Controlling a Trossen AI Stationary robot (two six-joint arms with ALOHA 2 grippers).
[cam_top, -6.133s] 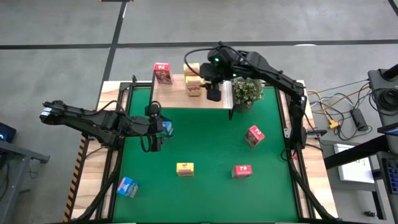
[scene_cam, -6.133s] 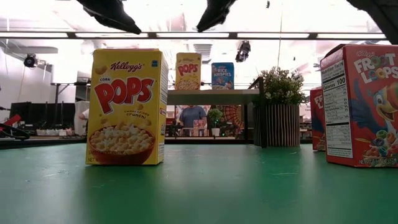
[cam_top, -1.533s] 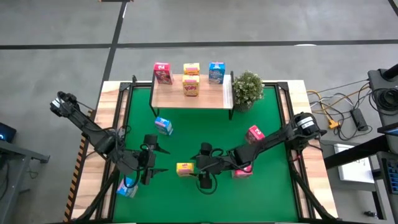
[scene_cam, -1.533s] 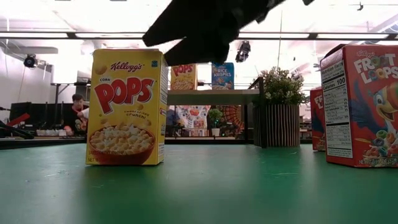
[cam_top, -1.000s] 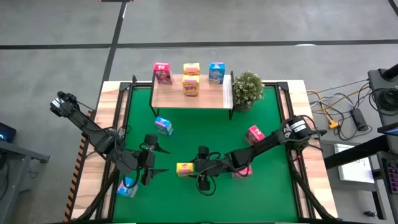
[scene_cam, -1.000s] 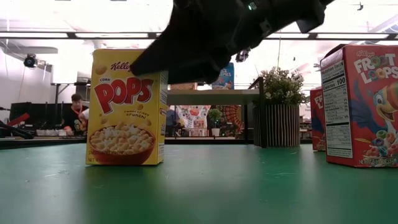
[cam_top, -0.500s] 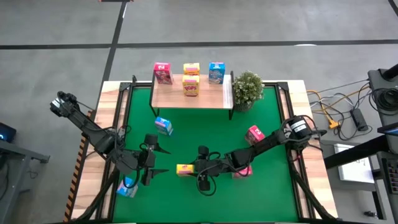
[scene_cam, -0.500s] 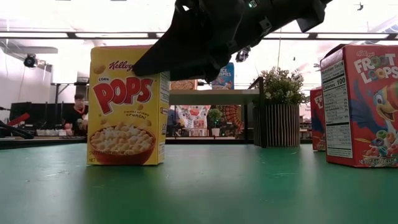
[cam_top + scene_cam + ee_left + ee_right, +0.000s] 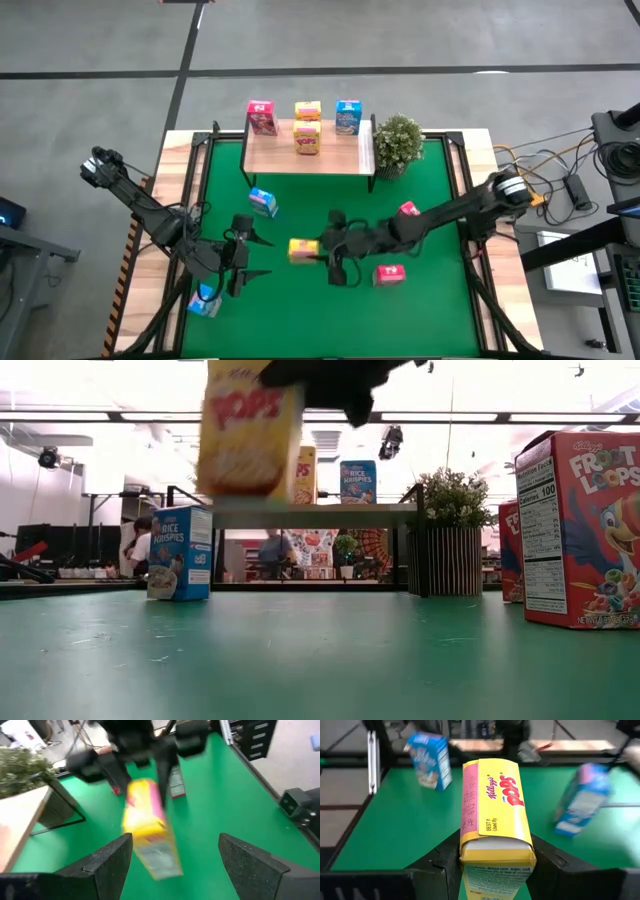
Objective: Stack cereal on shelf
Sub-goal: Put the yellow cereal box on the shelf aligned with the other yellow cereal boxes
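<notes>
Surface: I see a green tabletop [image 9: 330, 205]; the shelf [image 9: 308, 146] at its far edge carries four cereal boxes.
Room: people sit blurred beyond the table.
Right gripper [image 9: 322, 250]: fingers clenched on a yellow box [image 9: 302, 250], lifted.
Left gripper [image 9: 243, 262]: fingers spread, the yellow box ahead of them.
Change: the yellow box stood on the tabletop half a second ago.
</notes>
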